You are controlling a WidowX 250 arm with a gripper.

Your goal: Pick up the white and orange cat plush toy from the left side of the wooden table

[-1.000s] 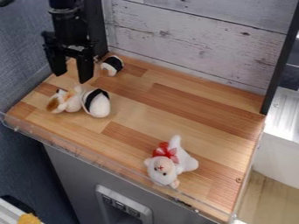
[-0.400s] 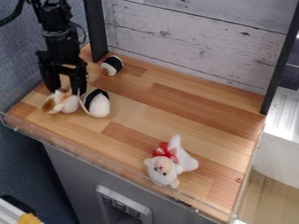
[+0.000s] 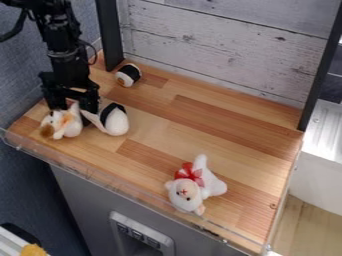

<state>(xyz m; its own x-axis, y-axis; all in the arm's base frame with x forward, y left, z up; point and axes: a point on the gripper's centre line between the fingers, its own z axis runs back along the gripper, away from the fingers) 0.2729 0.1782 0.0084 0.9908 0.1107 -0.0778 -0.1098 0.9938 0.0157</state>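
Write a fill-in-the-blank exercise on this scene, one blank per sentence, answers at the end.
The white plush near the counter's front edge wears a ____ bow.
The small roll by the back boards has a ____ band around it.
The gripper is down at the brown-and-white plush, on the ____ side of the picture.

Missing words: red; black; left.
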